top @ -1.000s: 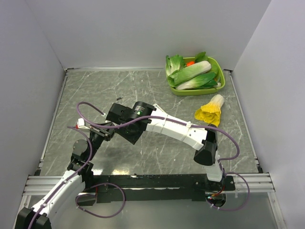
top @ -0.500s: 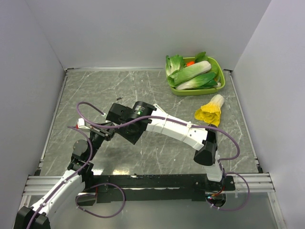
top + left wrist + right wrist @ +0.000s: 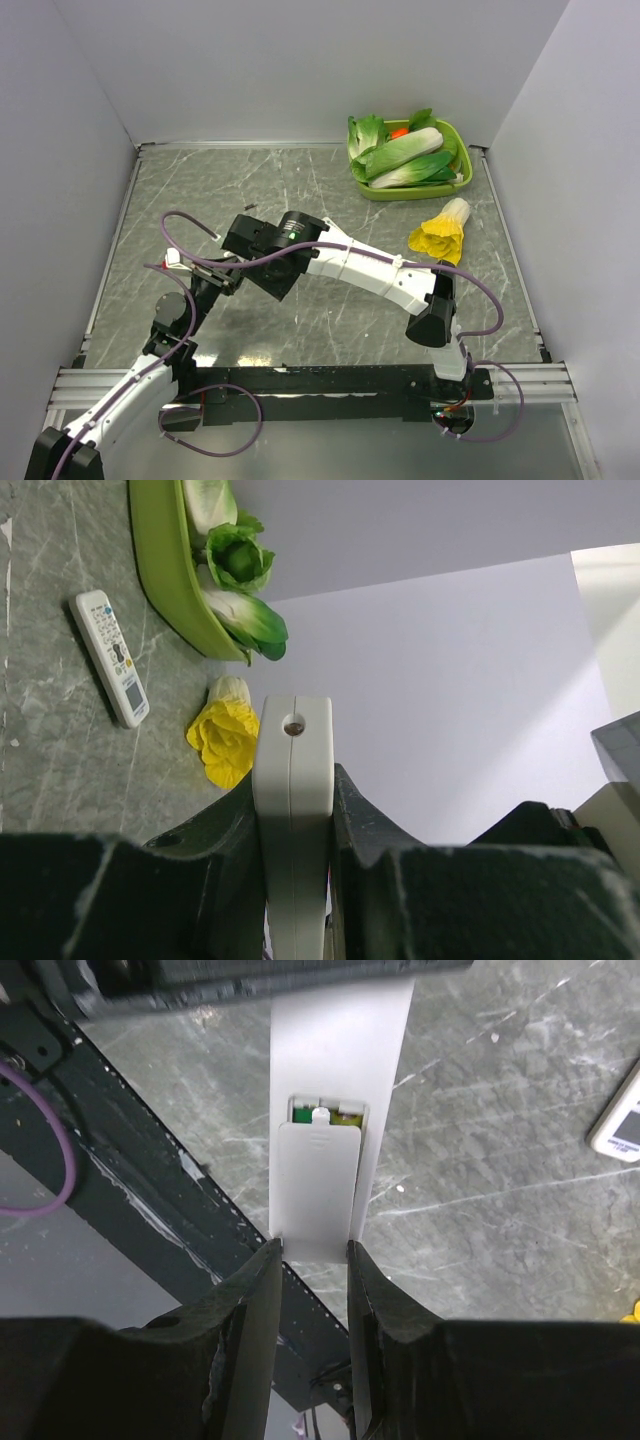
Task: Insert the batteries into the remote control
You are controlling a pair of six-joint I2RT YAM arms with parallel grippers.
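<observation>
Left gripper [image 3: 292, 800] squeezes the remote [image 3: 292, 730] tight. Only the right wrist view shows batteries [image 3: 345, 1117] under its back lid [image 3: 315, 1180], right gripper [image 3: 311, 1250] pinching its end.

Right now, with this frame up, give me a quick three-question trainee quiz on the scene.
1. True or false: the battery cover fully hides the batteries.
2. The left gripper clamps: A) the remote control, B) a cable, C) a vegetable?
3. Fill in: the second remote lies on the ___.
Key: 1 false, green shows above the cover; 2 A; 3 table.
</observation>
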